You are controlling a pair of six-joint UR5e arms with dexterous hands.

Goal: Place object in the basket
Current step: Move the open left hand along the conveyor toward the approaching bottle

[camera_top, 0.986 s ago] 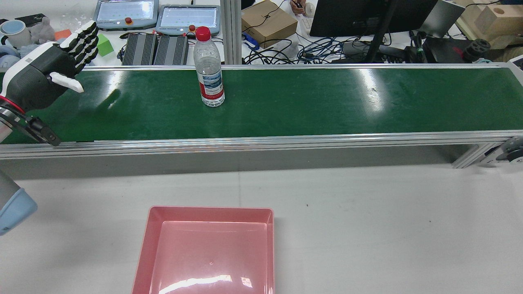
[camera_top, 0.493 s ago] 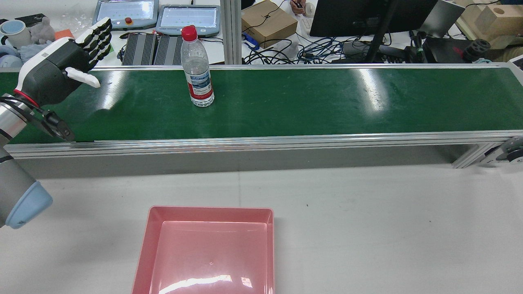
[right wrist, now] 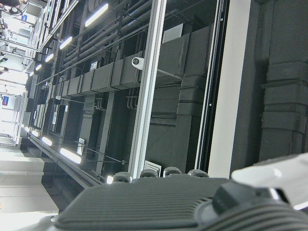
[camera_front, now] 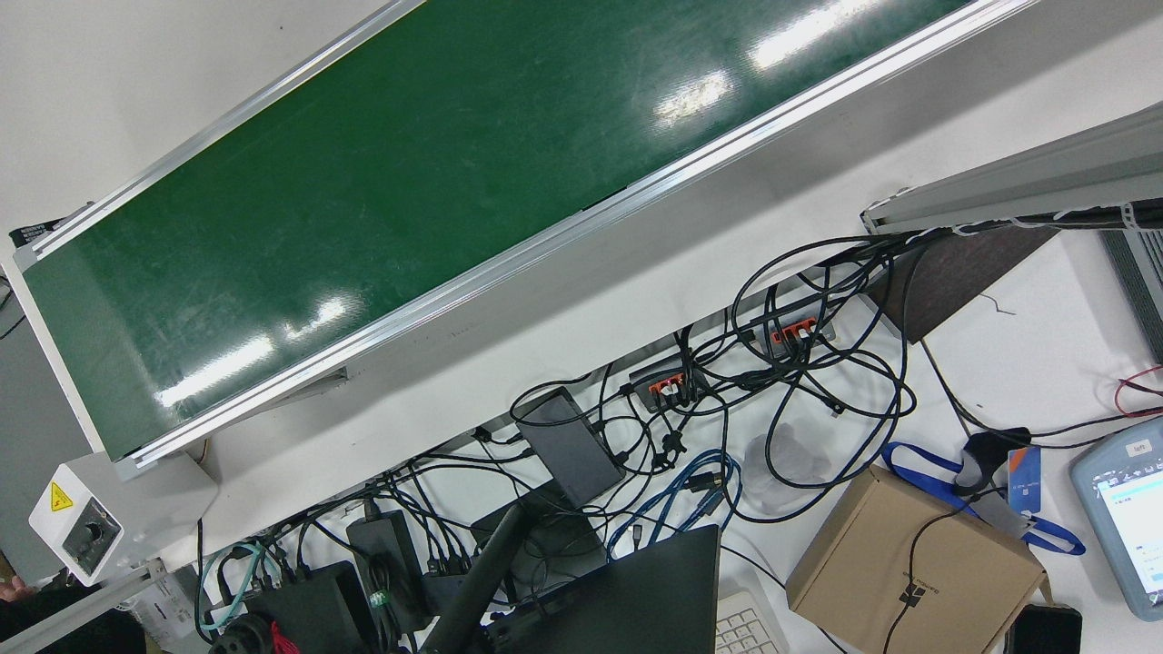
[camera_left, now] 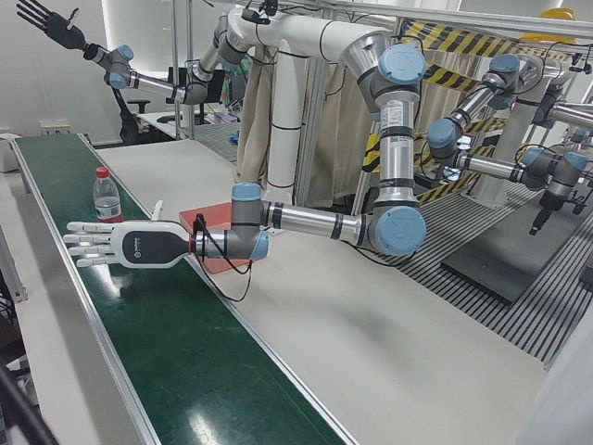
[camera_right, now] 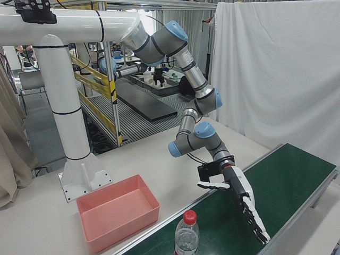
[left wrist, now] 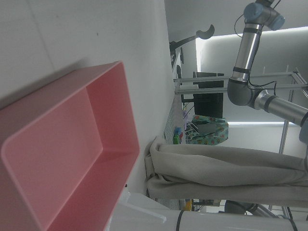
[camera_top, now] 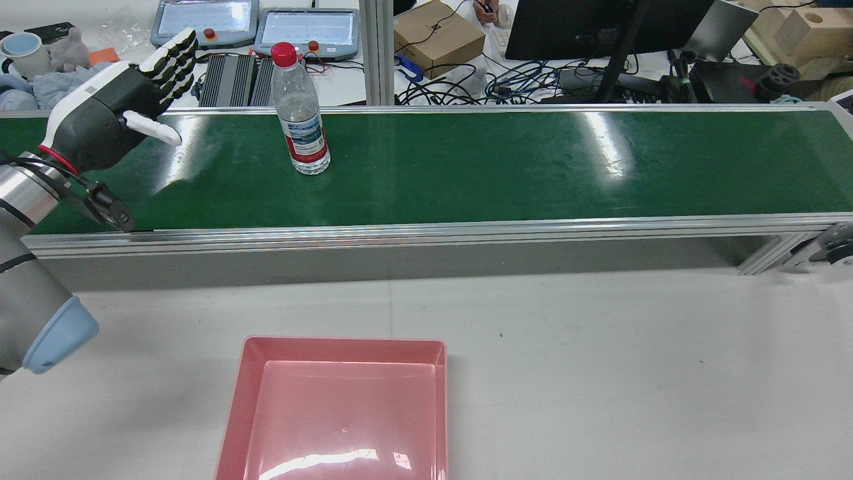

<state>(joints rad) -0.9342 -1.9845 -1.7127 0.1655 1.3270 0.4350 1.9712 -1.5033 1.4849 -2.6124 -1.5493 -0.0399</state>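
in the rear view, going left to right: the left hand (camera_top: 110, 123) hangs over the near-left stretch of the green belt (camera_top: 506, 167), fingers (camera_top: 174, 57) straight and spread, thumb out to the side, holding nothing. it looks set flat and wide like this so a tall thing can come between thumb and fingers, though that is a guess from the pose. the side view shows the same hand (camera_left: 125, 246) level above the belt with its palm turned sideways.

next comes the bottle (camera_top: 300, 112), clear with a red cap, standing upright on the belt a little way from the fingertips and apart from them. upright suits a grasp around its body.

nearer the robot, on the white table (camera_top: 600, 373), sits the pink basket (camera_top: 246, 393), empty and open at the top, close to the belt's edge so the carry would be short.

the right hand (right wrist: 183, 207) shows as a dark back in its own camera, which faces a ceiling; the side view shows it raised, fingers spread.
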